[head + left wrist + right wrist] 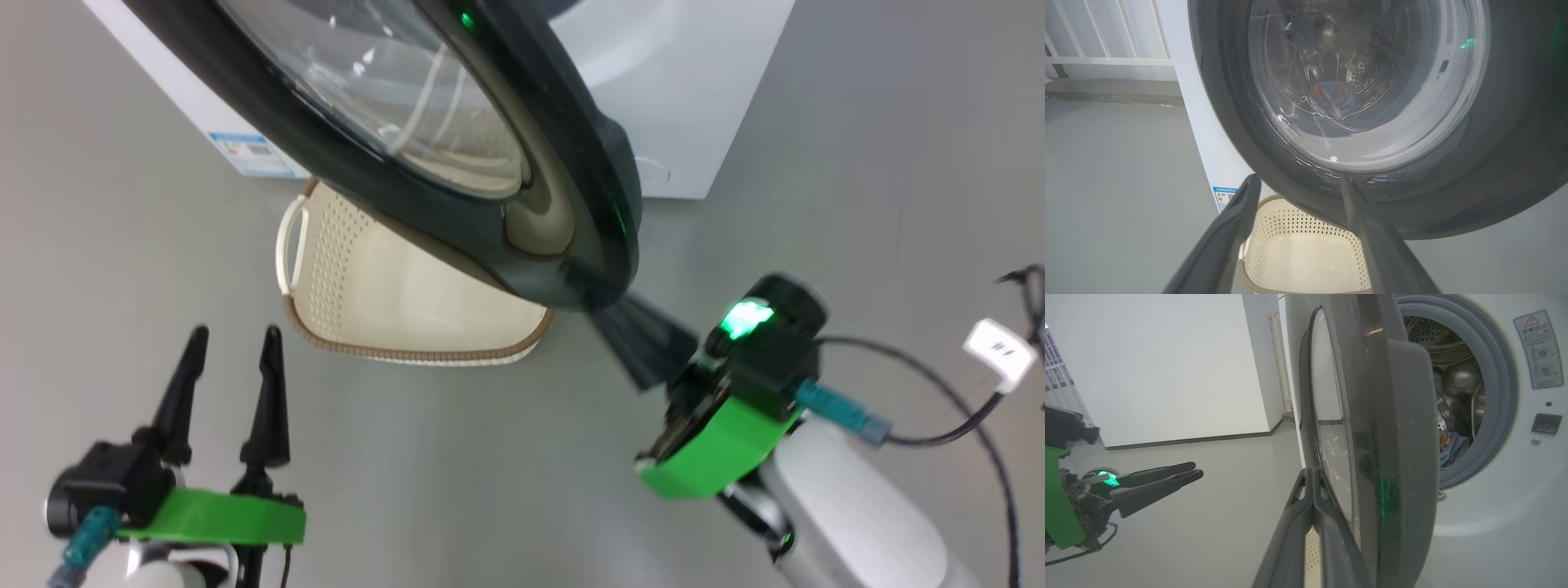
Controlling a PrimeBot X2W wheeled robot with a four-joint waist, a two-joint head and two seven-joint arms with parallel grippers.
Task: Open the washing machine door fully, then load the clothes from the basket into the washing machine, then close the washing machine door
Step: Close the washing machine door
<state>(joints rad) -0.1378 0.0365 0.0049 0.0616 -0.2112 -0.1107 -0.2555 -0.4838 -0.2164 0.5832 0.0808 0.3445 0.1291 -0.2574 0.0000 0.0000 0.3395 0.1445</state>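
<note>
Closing step, it seems. The basket [408, 353] is seen empty under the half-swung washing machine door [392, 106], and the clothes [1451, 447] are in the washing machine [1494, 522]. The right gripper [620, 327], pinched shut on nothing, is set by the door's near edge. The left gripper [235, 335] is spread wide, idle. A steady push is called for.

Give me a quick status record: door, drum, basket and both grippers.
door: washing machine door partly open, swung out from the washing machine
drum: clothes lie inside, blue with orange print
basket: basket on the floor below the door; the part in view holds nothing
left: left gripper open, holding nothing, clear of the door
right: right gripper shut, holding nothing, fingers apparently against the door's outer face
</note>
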